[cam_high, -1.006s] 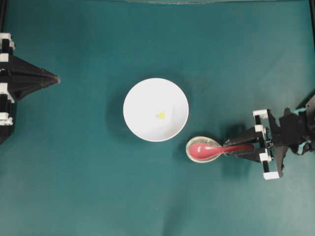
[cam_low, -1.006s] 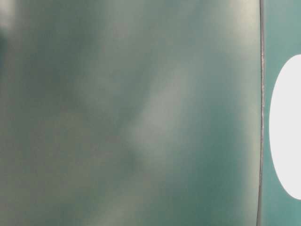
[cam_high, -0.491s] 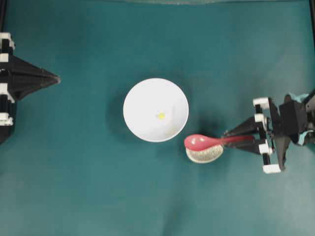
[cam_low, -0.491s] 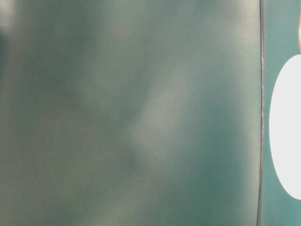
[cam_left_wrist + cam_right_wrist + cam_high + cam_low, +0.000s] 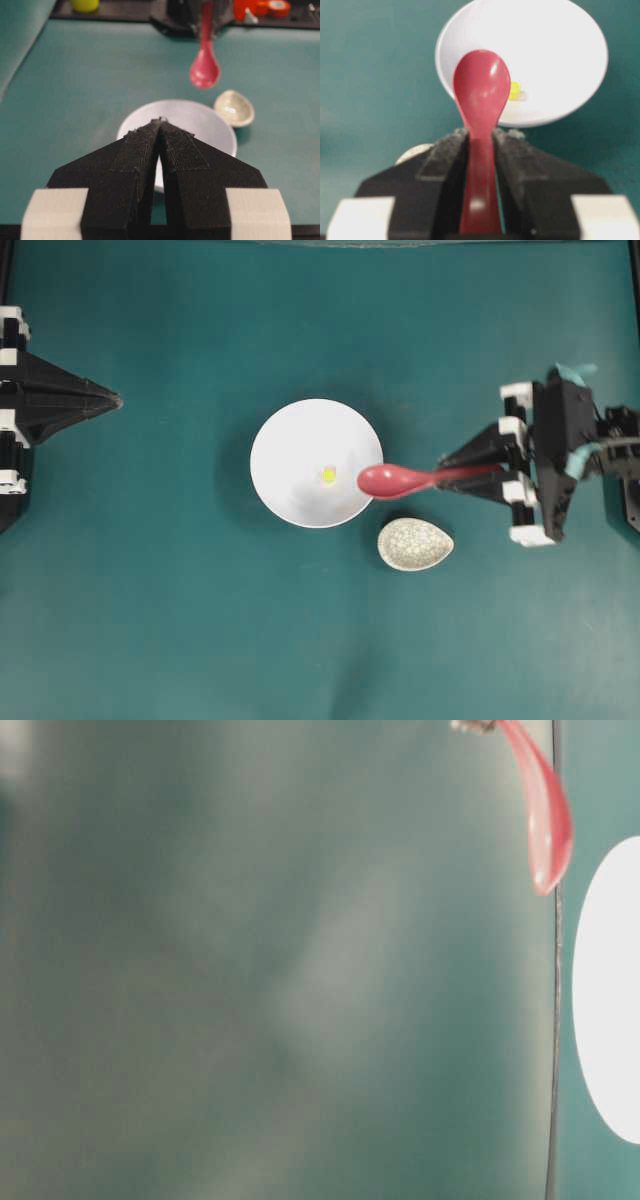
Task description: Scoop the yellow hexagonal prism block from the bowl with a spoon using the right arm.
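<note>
Spoon [image 5: 405,480] lifted off rest [image 5: 415,544]; scoop now points toward bowl [image 5: 290,440].

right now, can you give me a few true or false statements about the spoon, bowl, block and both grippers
1. The right gripper is shut on the spoon by its handle. True.
2. The spoon's scoop rests in the spoon rest. False: the rest holds nothing, and the scoop hangs in the air at the bowl's rim.
3. The yellow hexagonal prism block lies inside the bowl. True.
4. The block is already in the spoon's scoop. False: the scoop is bare and the block lies on the bowl's floor.
5. The left gripper holds the bowl. False: it is shut on nothing, off to the bowl's side.
</note>
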